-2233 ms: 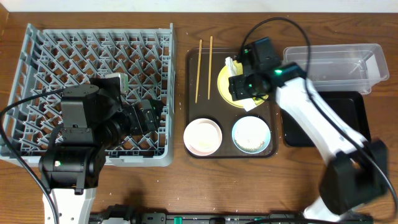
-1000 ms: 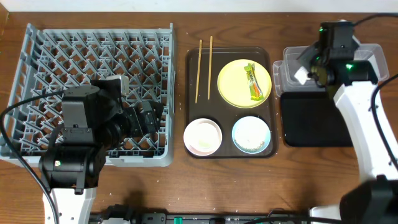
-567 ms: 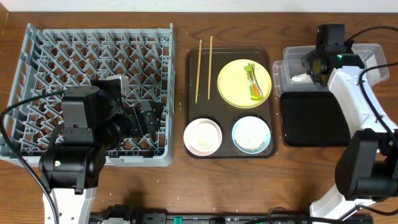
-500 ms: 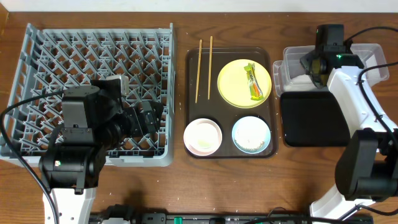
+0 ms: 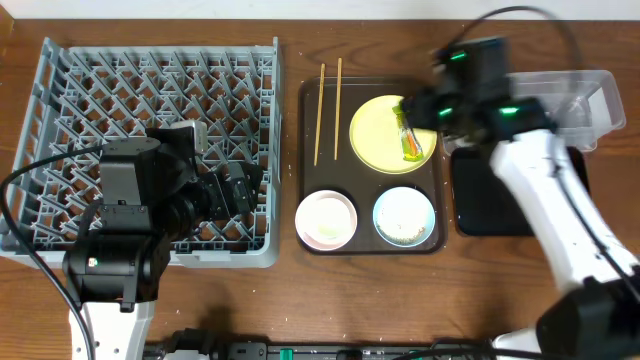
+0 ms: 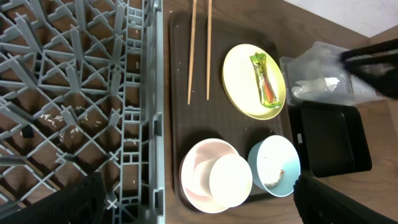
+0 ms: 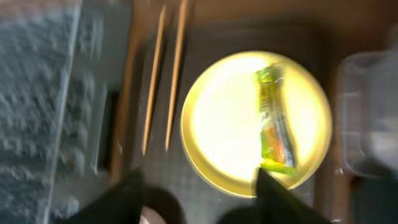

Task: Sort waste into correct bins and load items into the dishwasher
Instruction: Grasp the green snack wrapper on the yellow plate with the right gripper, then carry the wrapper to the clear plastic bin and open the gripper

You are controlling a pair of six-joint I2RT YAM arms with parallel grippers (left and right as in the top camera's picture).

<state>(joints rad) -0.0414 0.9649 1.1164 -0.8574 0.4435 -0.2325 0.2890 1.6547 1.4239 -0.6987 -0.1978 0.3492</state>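
My right gripper is open and empty, high over the yellow plate, right above the green wrapper. In the right wrist view its dark fingers frame the plate and wrapper. The white napkin lies in the clear tub. The black tray sits in front of the tub. My left gripper hangs open and empty over the dish rack. A white bowl holds a small white cup. A blue bowl holds rice scraps. Two chopsticks lie beside the plate.
The plate, bowls and chopsticks all rest on a dark brown serving tray between the rack and the bins. My right arm crosses over the black tray and part of the tub.
My right gripper carried the napkin from the plate to the clear tub, let it go there, and swung back left over the yellow plate. The left arm has not moved.
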